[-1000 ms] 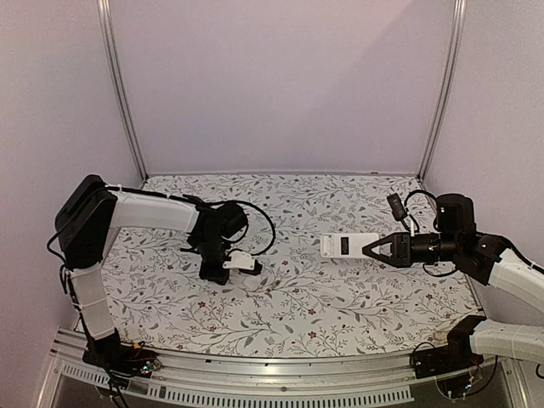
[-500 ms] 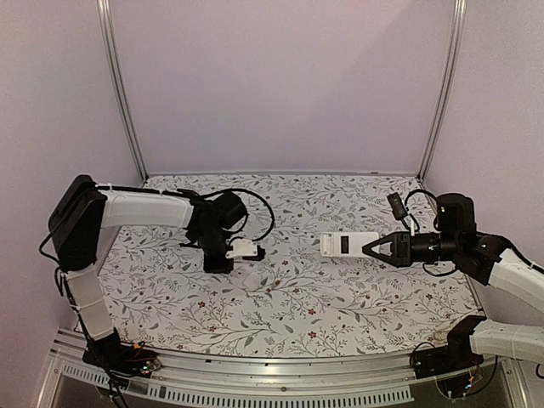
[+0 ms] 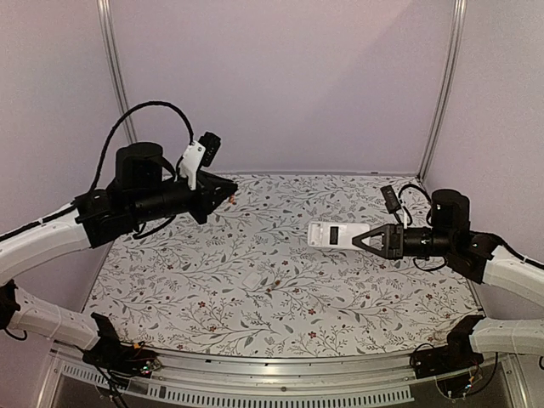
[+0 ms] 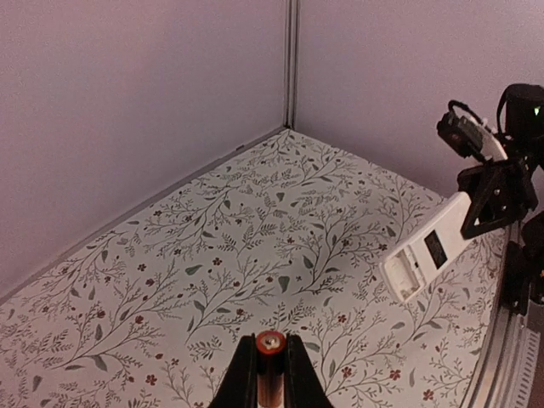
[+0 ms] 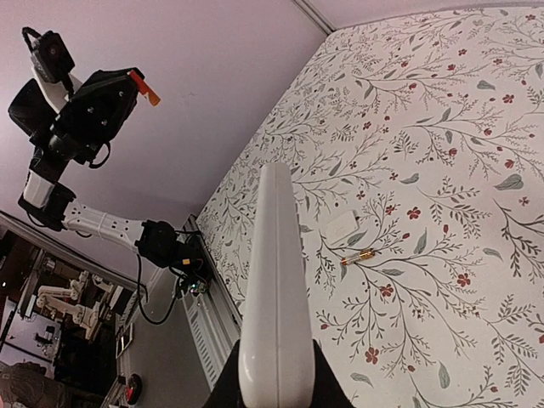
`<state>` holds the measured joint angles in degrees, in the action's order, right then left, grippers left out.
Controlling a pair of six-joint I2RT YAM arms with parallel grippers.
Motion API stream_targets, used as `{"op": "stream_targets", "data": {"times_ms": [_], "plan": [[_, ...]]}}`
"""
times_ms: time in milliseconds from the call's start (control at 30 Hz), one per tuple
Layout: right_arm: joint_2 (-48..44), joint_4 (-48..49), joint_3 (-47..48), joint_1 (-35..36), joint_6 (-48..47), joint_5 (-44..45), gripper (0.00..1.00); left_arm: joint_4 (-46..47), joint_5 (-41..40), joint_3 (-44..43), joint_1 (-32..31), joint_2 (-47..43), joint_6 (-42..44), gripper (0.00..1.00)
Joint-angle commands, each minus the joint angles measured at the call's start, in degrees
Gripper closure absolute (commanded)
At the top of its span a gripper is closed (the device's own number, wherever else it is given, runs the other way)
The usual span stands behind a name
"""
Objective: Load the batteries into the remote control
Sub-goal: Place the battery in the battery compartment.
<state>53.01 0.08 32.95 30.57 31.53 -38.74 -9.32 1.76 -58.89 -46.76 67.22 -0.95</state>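
Observation:
My left gripper point(image 3: 228, 196) is raised above the table's back left, shut on one orange-red battery point(image 4: 270, 367) whose end points forward between the fingers. My right gripper point(image 3: 367, 239) is shut on the white remote control point(image 3: 333, 235) and holds it off the table at right centre. In the left wrist view the remote point(image 4: 427, 252) shows its back with the open recess. In the right wrist view the remote point(image 5: 275, 280) is edge-on, and a second battery point(image 5: 359, 257) lies on the table beside the white cover plate point(image 5: 340, 226).
The cover plate point(image 3: 253, 279) lies on the flowered table point(image 3: 280, 323) at front centre. Purple walls and metal posts point(image 3: 119, 93) close the back and sides. A metal rail point(image 3: 255, 387) runs along the near edge.
My left arm has lifted off the table and swung up and back to the left with the battery. The right gripper has shifted the remote slightly left. The cover plate stays on the table.

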Motion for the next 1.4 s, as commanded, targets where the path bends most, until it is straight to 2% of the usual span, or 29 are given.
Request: {"op": "stream_targets", "data": {"times_ms": [0,67,333,733,1367], "plan": [[3.3,6.5,2.0,4.2,4.3,1.3,1.0,15.5,-4.8,4.8,-4.7,-1.0,-16.6,1.0],[4.5,8.0,2.8,5.0,6.1,1.5,1.0,20.3,-8.0,6.4,-7.0,-0.3,-19.5,1.0],[9.7,12.9,5.1,8.2,12.9,0.9,1.0,21.9,-14.8,2.9,-15.4,7.9,-17.9,1.0],[11.2,14.2,6.4,9.1,16.1,1.3,1.0,22.5,-17.3,0.4,-16.8,14.3,-19.4,1.0],[11.1,14.8,6.6,9.1,15.5,2.4,1.0,18.9,-18.7,-1.2,-17.9,17.2,-22.0,1.0]]}}
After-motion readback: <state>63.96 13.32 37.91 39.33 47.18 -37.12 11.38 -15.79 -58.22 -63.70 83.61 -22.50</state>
